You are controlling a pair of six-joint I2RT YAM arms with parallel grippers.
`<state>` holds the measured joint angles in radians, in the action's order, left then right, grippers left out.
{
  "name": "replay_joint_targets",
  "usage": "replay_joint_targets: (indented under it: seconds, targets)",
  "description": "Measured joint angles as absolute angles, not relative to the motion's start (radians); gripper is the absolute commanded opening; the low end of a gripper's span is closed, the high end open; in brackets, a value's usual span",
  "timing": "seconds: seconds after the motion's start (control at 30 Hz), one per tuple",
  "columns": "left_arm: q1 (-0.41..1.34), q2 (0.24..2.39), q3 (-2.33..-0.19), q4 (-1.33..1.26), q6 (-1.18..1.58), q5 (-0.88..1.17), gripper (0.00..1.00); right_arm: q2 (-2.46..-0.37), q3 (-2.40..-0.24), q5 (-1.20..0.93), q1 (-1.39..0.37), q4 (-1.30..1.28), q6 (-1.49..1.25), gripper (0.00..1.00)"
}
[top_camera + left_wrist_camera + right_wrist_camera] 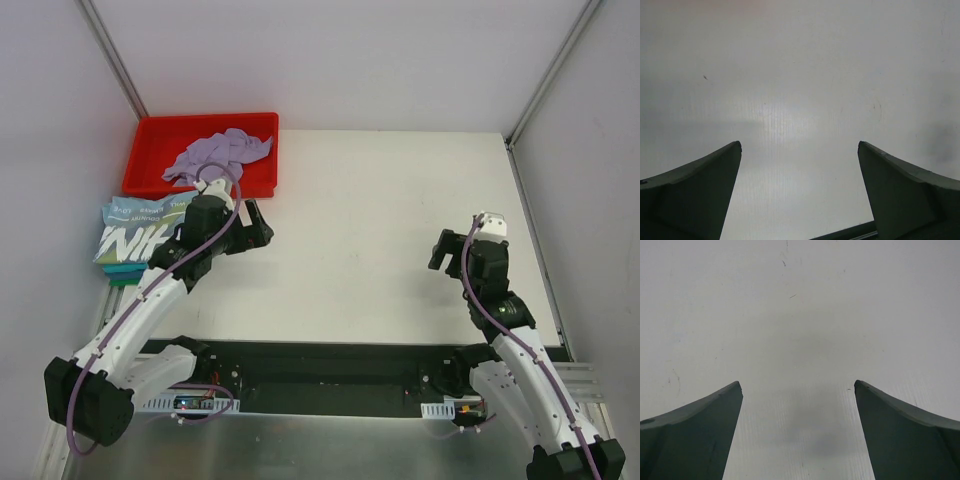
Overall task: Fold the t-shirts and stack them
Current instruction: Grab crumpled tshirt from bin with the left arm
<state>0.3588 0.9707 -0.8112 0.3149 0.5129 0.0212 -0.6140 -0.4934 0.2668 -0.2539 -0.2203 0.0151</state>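
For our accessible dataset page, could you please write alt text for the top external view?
A crumpled lavender t-shirt lies in a red tray at the white table's far left corner, with a stack of folded shirts on its near side. Both arms reach over bare table, the left gripper and the right gripper open.

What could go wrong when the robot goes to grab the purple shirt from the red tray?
1. The lavender t-shirt lies crumpled in the red tray. The left gripper, its fingers open, might pinch only a bunch of cloth or snag the tray wall.
2. The left arm stands close beside the folded t-shirts at the left edge of the table. A swing could nudge the stack askew.
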Motion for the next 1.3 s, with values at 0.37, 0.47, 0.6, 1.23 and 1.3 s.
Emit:
replay_joint_targets:
  seconds: [0.37,0.47,0.6,1.23,1.3]
  targets:
    - [0.359,1.013,-0.864,0.316,0.509,-0.014,0.99,-0.612,-0.493,0.313,-0.253,-0.214,0.018,0.96]
    - [0.359,1.048,-0.887,0.319,0.505,-0.039,0.99,-0.613,-0.493,0.328,-0.253,-0.213,0.019,0.96]
    - [0.355,1.139,-0.966,0.327,0.487,-0.091,0.99,-0.637,-0.496,0.342,-0.253,-0.204,0.040,0.96]
    - [-0.041,2.101,-1.930,0.399,0.336,-0.046,0.99,-0.813,-0.563,0.432,-0.253,-0.195,0.139,0.96]
    - [-0.053,2.200,-2.034,0.417,0.321,-0.057,0.99,-0.826,-0.565,0.443,-0.253,-0.195,0.146,0.96]
